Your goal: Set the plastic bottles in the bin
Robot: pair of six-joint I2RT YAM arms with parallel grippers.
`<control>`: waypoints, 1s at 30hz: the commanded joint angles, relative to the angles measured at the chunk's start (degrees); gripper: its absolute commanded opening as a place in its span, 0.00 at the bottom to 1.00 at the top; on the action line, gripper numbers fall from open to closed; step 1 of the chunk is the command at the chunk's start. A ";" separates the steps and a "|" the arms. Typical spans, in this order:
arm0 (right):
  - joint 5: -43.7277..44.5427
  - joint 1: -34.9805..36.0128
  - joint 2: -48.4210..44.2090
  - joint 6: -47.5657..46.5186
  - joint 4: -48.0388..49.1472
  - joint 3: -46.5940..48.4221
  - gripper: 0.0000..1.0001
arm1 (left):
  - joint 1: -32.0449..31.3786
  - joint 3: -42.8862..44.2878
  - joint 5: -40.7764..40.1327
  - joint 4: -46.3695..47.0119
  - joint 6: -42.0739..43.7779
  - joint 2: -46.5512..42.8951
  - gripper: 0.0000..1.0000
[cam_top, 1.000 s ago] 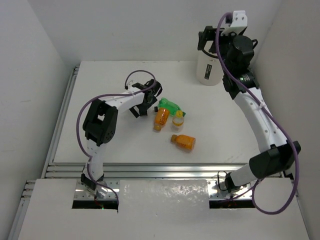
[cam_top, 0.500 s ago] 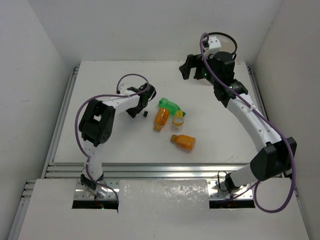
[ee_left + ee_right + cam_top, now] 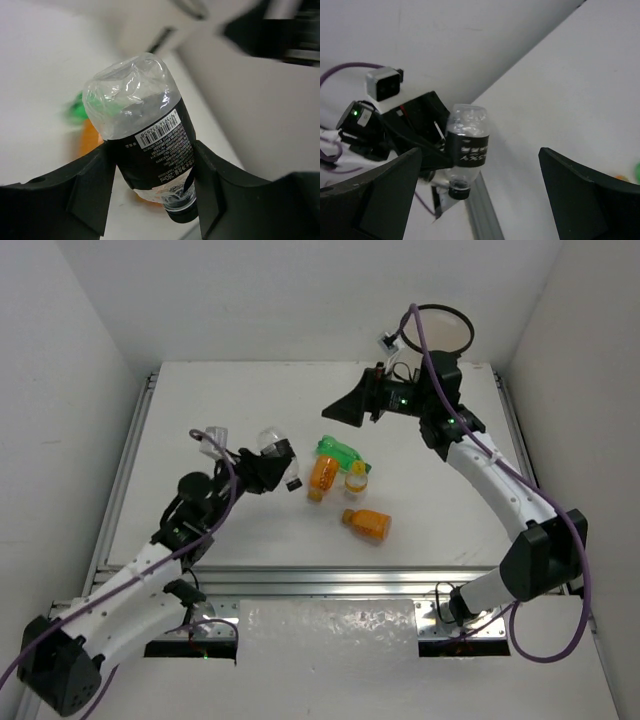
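Change: we see the left arm (image 3: 140, 565) with its elbow drawn back, since a second ago, to the near-left corner. The clear bottle (image 3: 148, 144) that lay at its fingers on the table (image 3: 200, 405) is now up in its grip. The right arm (image 3: 500, 475) has come down from above the bin (image 3: 452, 332) and swung left.
Held bottle: we find the clear bottle hanging cap down and crumpled base up, off the table, just left of the loose bottles.
Left tool: the left gripper (image 3: 275, 464) pinches the clear bottle across its dark label, one finger on each side.
Left pose: we trace the left arm from its near-left base back to its elbow at the near-left corner, then up and right toward the table's middle, wrist raised.
Loose bottles: the green bottle (image 3: 340, 451), the orange bottle (image 3: 322, 477) and the yellow-capped bottle (image 3: 357, 478) lie close together. The second orange bottle (image 3: 367, 524) lies nearer us, apart.
Right tool: the right gripper (image 3: 340, 411) stands spread wide with nothing between its jaws, above the table beyond the green bottle, pointing left.
Right pose: we see the right arm rise along the right side, then bend left in front of the bin.
Bin: it stands at the far right corner, partly behind the right wrist.
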 commanded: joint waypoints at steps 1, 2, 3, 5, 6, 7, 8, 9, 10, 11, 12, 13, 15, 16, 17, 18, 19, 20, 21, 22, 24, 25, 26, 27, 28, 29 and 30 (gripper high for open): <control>-7.35 2.82 0.04 5.11 7.42 -0.73 0.99 | -0.60 -4.31 24.52 20.89 7.68 -3.09 0.00; -7.61 3.60 -0.04 5.81 7.51 -1.00 0.99 | -0.60 -4.49 26.72 23.69 6.81 -3.35 0.00; -8.14 4.05 -0.13 6.42 8.99 -2.30 0.99 | -0.69 -4.32 29.88 24.93 6.36 -3.18 0.00; -10.15 5.45 -1.18 8.53 10.67 -3.89 0.99 | -0.86 -3.97 32.62 27.74 5.48 -2.13 0.00; -10.77 5.98 -1.62 8.97 12.59 -5.81 0.99 | -0.95 -3.18 33.68 28.10 5.39 -1.86 0.00; -11.13 6.33 -2.15 9.15 13.74 -7.05 0.99 | -1.30 -2.83 34.21 28.37 5.39 -1.34 0.00; -11.31 6.95 -2.76 9.50 14.79 -8.19 0.99 | -1.39 -2.47 34.39 28.72 5.30 -0.55 0.00; -12.09 7.13 -3.47 10.29 16.46 -10.12 0.99 | -1.74 -1.69 34.39 28.98 5.22 -0.19 0.00; -12.97 7.21 -3.56 11.08 17.34 -10.92 0.99 | -1.83 -1.33 34.39 28.99 5.13 0.16 0.00; -14.02 7.65 -3.73 12.05 18.66 -11.63 0.98 | -2.01 -0.89 34.22 28.81 5.04 0.77 0.00; -15.08 7.92 -3.82 13.88 21.89 -13.20 0.98 | -2.09 -0.19 34.21 28.72 5.13 1.12 0.00; -16.13 8.27 -4.26 14.07 22.27 -13.74 0.97 | -2.18 0.16 33.87 28.64 5.13 1.30 0.00; -16.40 9.15 -4.61 13.03 21.05 -14.00 0.88 | -2.45 1.30 33.16 27.59 5.74 1.92 0.00; -16.58 9.41 -4.61 12.67 20.61 -14.09 0.82 | -2.53 1.66 32.90 27.41 5.83 2.09 0.00; -16.75 9.59 -4.53 12.32 20.78 -14.01 0.61 | -2.54 2.01 32.90 26.97 6.35 2.35 0.02; -16.76 9.68 -4.44 12.23 20.78 -13.83 0.46 | -2.97 2.88 32.63 26.44 6.79 2.53 0.08; -16.84 9.68 -4.09 11.97 20.52 -13.48 0.20 | -3.32 3.24 32.28 25.83 7.32 2.62 0.19; -14.93 9.42 -4.00 10.23 19.30 -12.96 0.01 | -3.85 3.85 31.50 22.87 8.98 2.71 0.50; -13.52 9.33 -3.91 9.08 15.89 -11.38 0.00 | -5.16 5.16 28.27 20.92 9.78 2.62 0.64; -11.76 8.80 -3.39 7.85 14.29 -10.32 0.00 | -5.69 5.70 26.24 17.16 11.18 2.27 0.84; -10.00 6.79 -2.95 5.64 11.13 -7.09 0.00 | -7.18 7.45 17.06 12.40 11.63 1.57 1.00; -8.25 5.21 -2.95 5.47 10.50 -6.11 0.00 | -7.45 8.68 13.07 8.63 11.46 0.52 1.00; -3.79 0.58 -3.12 6.07 10.58 -5.49 0.00 | -7.72 9.91 8.60 0.24 10.76 -0.27 1.00; 0.34 -1.99 -3.03 5.99 7.80 -3.22 0.00 | -7.89 11.75 -3.28 -4.54 9.01 -1.15 1.00; 9.52 -6.54 -2.25 4.16 3.07 0.55 0.00 | -7.81 12.99 -14.28 -13.37 4.91 -2.81 1.00; 15.00 -8.24 -1.46 2.67 0.68 2.85 0.00 | -7.90 13.61 -19.44 -18.60 2.52 -3.61 1.00; 20.72 -9.56 -0.41 1.17 -0.91 4.87 0.00 | -7.90 14.22 -24.53 -23.52 -0.73 -4.05 1.00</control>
